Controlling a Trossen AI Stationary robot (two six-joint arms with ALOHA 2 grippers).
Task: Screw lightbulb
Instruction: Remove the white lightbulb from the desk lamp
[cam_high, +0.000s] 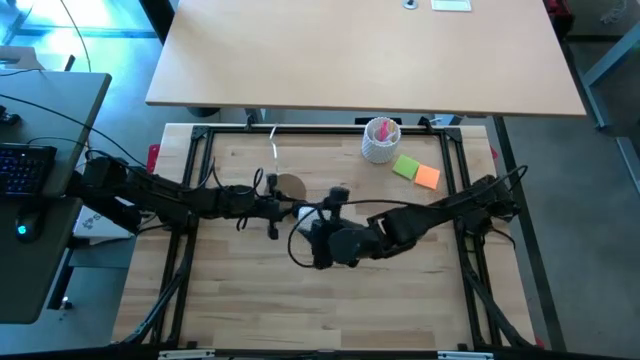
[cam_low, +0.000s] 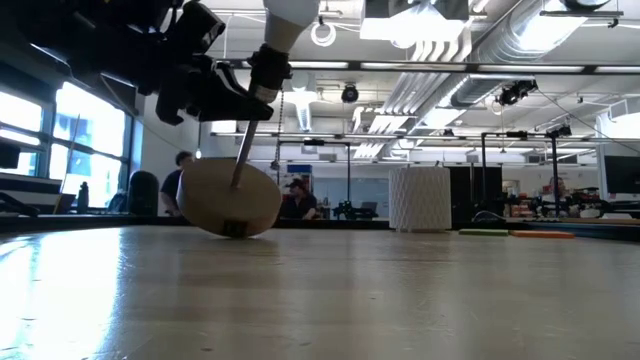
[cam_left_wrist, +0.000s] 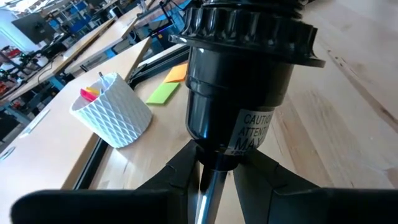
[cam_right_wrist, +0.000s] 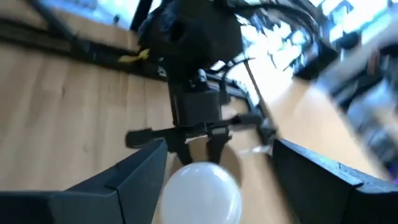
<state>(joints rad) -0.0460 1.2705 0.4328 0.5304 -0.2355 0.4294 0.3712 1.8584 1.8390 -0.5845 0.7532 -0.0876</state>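
The lamp stand is tipped over: its round wooden base (cam_low: 230, 200) rests on its lower edge (cam_low: 236, 230), and a metal rod (cam_low: 243, 150) slants up to the black socket (cam_left_wrist: 236, 81). The white lightbulb (cam_low: 290, 20) sits at the socket's top. My left gripper (cam_high: 272, 207) comes from the table's left and is shut on the rod. My right gripper (cam_right_wrist: 219, 149) comes from the right, and its open fingers stand on either side of the lightbulb (cam_right_wrist: 199, 190). My left gripper pinches the metal rod (cam_left_wrist: 205, 193) between its two fingers, just below the black socket. The fingers lie across the rod and come from the table's left, roughly level. The stand leans in the hold, with its base edge on the table. My right gripper has its open fingers beside the lightbulb. Whether a finger (cam_right_wrist: 134, 180) touches it, I cannot tell.
A white patterned cup (cam_high: 381, 140) with pink contents stands at the far right. Next to it lie a green note (cam_high: 406, 166) and an orange note (cam_high: 428, 178). Black frame rails (cam_high: 195, 170) border the wooden tabletop. People sit in the room beyond (cam_low: 297, 197).
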